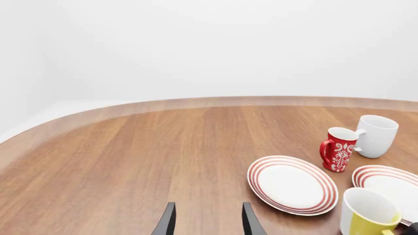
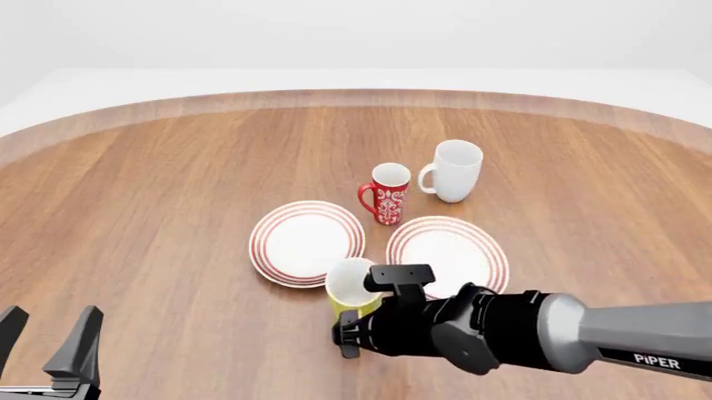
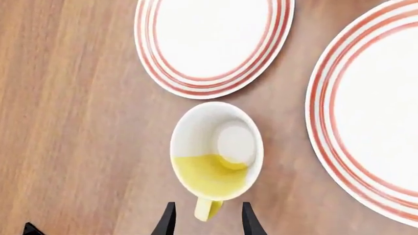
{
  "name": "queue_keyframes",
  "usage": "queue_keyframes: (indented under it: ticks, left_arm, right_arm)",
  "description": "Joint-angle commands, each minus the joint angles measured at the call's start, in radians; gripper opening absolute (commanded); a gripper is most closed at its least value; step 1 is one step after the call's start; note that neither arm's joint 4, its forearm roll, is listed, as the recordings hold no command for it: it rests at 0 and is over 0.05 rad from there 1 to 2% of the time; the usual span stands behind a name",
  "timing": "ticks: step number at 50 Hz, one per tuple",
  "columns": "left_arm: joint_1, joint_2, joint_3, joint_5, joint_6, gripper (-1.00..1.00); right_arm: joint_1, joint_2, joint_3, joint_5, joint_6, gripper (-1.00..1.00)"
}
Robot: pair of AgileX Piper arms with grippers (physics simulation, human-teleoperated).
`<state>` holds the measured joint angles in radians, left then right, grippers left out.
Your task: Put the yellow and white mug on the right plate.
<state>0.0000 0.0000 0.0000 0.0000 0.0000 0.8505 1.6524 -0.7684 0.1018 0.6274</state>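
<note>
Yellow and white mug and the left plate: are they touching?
Apart. The right wrist view shows a strip of bare wood between the yellow and white mug and the left plate's rim.

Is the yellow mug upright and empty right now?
Upright and empty: the yellow and white mug stands on its base on the table, mouth up, its bare white bottom visible in the right wrist view.

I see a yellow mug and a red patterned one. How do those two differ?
The yellow and white mug is part white, part yellow outside, while the red patterned mug carries a white pattern on red. The yellow and white mug looks wider and squatter; the red patterned mug is slimmer. The yellow and white mug has the right gripper with a finger on each side of its handle; the red patterned mug stands alone. Both are upright, white inside.
</note>
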Motion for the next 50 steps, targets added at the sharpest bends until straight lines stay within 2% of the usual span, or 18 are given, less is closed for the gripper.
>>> queue_keyframes:
  ticks: [1,32,37,38,50]
  left_arm:
    - [0.000,0.000,0.000,0.000,0.000,1.00]
    - [0.000,0.000,0.000,0.000,0.000,1.00]
    - [0.000,0.000,0.000,0.000,0.000,1.00]
    - [0.000,0.000,0.000,0.000,0.000,1.00]
    - [0.000,0.000,0.000,0.000,0.000,1.00]
  right_arm:
    - [0.012,0.024,0.016,-0.037,0.020,1.00]
    - [0.033,0.067,0.068,-0.129,0.062,1.00]
    - [0.028,0.057,0.056,-0.116,0.047,1.00]
    - [0.021,0.051,0.056,-0.115,0.043,-1.00]
    - [0.028,0.053,0.054,-0.121,0.046,-1.00]
